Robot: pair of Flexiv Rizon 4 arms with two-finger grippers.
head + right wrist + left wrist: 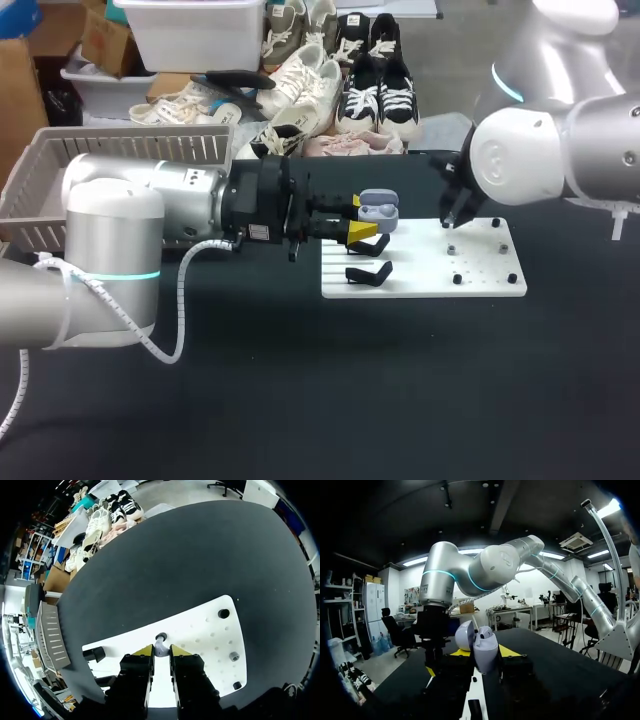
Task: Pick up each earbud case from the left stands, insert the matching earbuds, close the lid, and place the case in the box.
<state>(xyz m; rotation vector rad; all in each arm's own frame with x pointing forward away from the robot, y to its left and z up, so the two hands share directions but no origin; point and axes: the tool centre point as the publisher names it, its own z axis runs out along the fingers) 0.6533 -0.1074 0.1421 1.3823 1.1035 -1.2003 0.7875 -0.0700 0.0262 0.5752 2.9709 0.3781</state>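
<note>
Over the stands' end of the white board, the open earbud case is held pinched between the fingers of the left gripper. A slip is judged the main risk: the case is smooth and rounded, and it could be twisted or pushed out of the grip if an earbud is pressed in off-centre. At the right gripper the earbud is pinched between closely drawn yellow tips, right at its seat on the board. Being small, it could be dropped or turned on the lift, and a wrong orientation would keep it from seating, so that the lid could not be shut. A brush between the two grippers is also possible, since they stand near each other. The left arm is stretched level across the table, fingers pointed toward the right arm. The right arm is bent down over the board, fingers pointed straight at it. The basket lies behind the left arm, well apart from the case.
</note>
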